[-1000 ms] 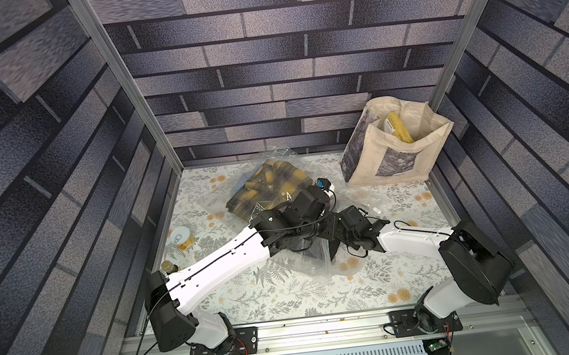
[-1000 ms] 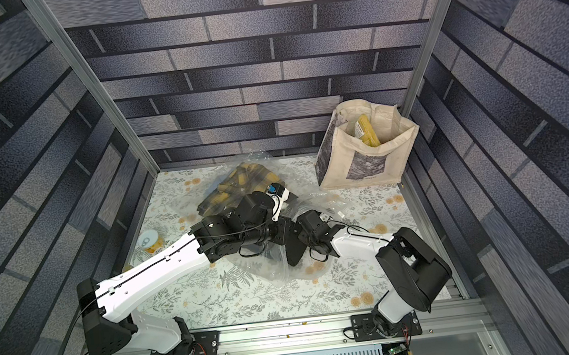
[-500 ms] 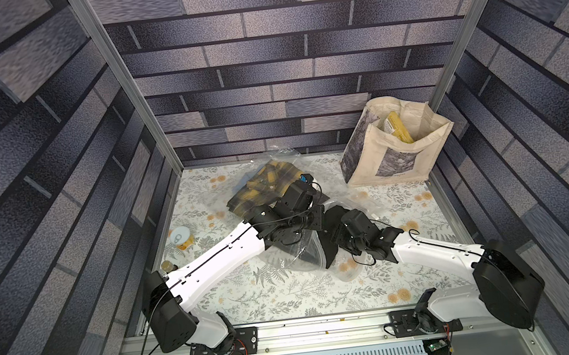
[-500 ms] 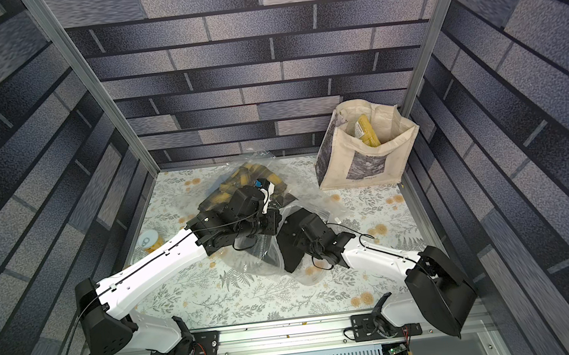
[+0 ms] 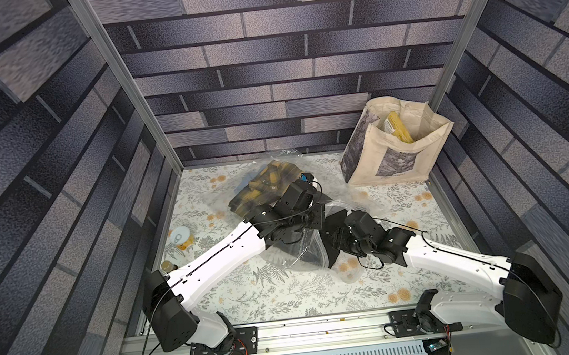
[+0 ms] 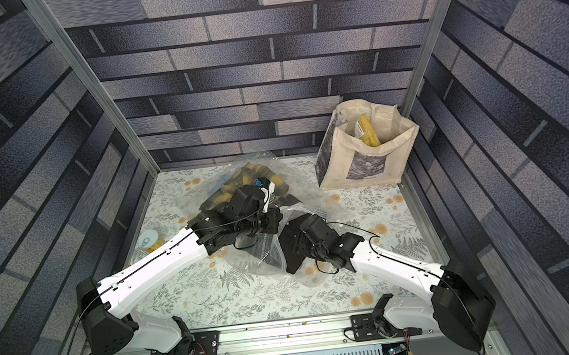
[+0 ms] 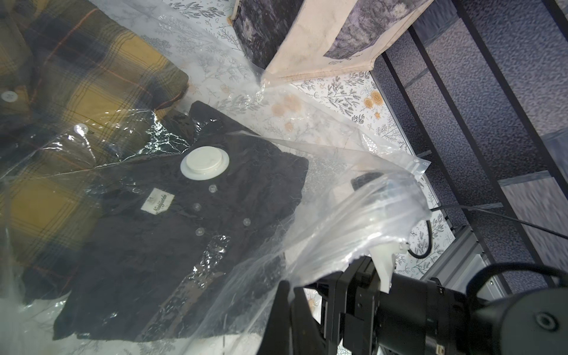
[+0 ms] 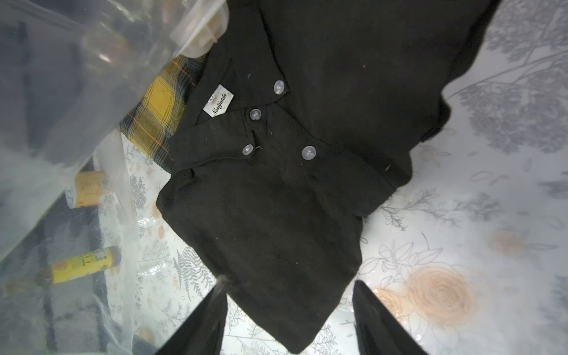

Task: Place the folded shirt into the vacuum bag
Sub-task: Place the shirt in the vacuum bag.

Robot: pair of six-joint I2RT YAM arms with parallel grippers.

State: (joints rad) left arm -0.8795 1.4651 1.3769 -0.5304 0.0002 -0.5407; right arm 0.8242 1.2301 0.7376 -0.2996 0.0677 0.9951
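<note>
black shirt in bag, right jaws spread

left gripper (image 5: 317, 214) pinches the vacuum bag (image 7: 338, 221) top film, jaws pressed together, likely to keep the mouth lifted. right gripper (image 8: 289, 285) sits in the mouth, jaws spread, flanking the near edge of the black shirt (image 8: 276, 199), gripping nothing. that shirt lies inside, under the valve cap (image 7: 205, 162), beside a plaid shirt (image 7: 61, 76). tote bag (image 5: 395, 152) holds a yellow packet (image 5: 396, 127).

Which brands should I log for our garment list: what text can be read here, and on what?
"Nosiijatdn" (script, letters uncertain): white neck label of the black shirt.
Small print above it: too small to read.
Caption under the tote bag picture: too small.
Yellow bottle label: blurred.
</note>
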